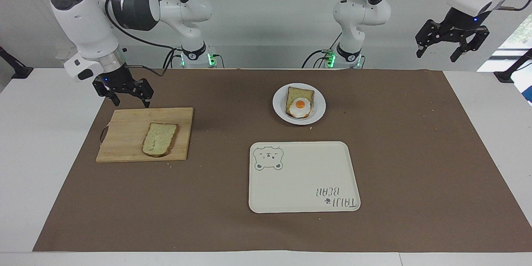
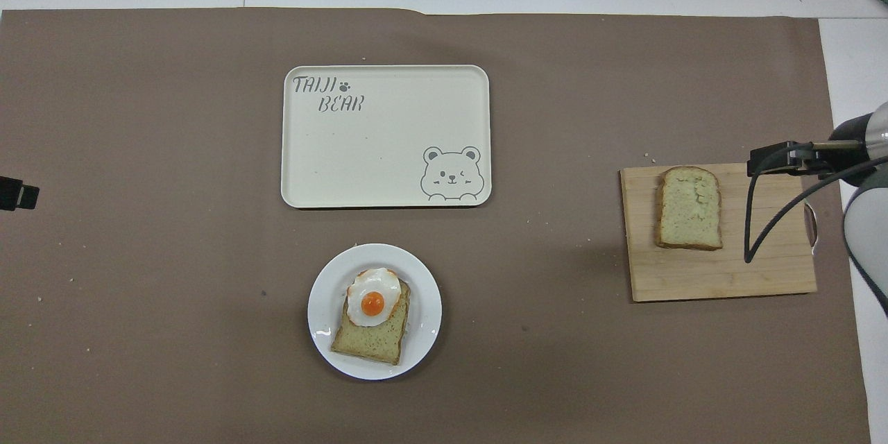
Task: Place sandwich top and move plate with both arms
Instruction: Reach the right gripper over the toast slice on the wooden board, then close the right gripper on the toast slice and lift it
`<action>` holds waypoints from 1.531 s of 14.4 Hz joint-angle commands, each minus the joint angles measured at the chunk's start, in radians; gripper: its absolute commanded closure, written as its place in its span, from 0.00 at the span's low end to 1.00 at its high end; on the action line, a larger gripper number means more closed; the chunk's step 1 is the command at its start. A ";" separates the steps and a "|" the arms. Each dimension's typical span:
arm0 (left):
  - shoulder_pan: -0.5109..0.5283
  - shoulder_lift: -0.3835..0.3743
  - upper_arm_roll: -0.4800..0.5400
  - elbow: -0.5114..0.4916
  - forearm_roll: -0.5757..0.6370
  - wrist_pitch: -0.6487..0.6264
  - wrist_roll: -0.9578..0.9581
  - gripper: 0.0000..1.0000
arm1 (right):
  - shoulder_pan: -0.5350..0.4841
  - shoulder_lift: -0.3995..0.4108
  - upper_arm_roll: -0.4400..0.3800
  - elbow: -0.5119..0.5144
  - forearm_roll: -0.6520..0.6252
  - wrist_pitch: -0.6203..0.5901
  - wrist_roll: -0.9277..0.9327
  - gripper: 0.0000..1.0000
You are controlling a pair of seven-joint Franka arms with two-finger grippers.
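One sandwich top, one plate

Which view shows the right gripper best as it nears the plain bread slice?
The facing view: the right gripper shows whole, fingers open, raised by the cutting board, short of the sandwich top. The overhead view shows the arm's wrist and cable over the board, but only part of the gripper.

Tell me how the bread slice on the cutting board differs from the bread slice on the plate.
The sandwich top is bare; the plated slice carries a fried egg. The sandwich top lies on the wooden cutting board toward the right arm's end of the table; the plated slice lies on the white plate, nearer to the robots than the cream tray. Both lie flat and are pale with brown crusts.
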 commanded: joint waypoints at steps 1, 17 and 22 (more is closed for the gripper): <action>-0.006 -0.021 0.004 -0.021 0.006 -0.008 -0.006 0.00 | -0.037 0.054 0.007 -0.024 0.066 0.065 -0.046 0.00; -0.006 -0.021 0.006 -0.021 0.006 -0.008 -0.006 0.00 | -0.171 0.254 0.007 -0.190 0.221 0.378 -0.257 0.00; -0.006 -0.021 0.004 -0.021 0.006 -0.008 -0.006 0.00 | -0.146 0.266 0.007 -0.207 0.222 0.385 -0.231 0.04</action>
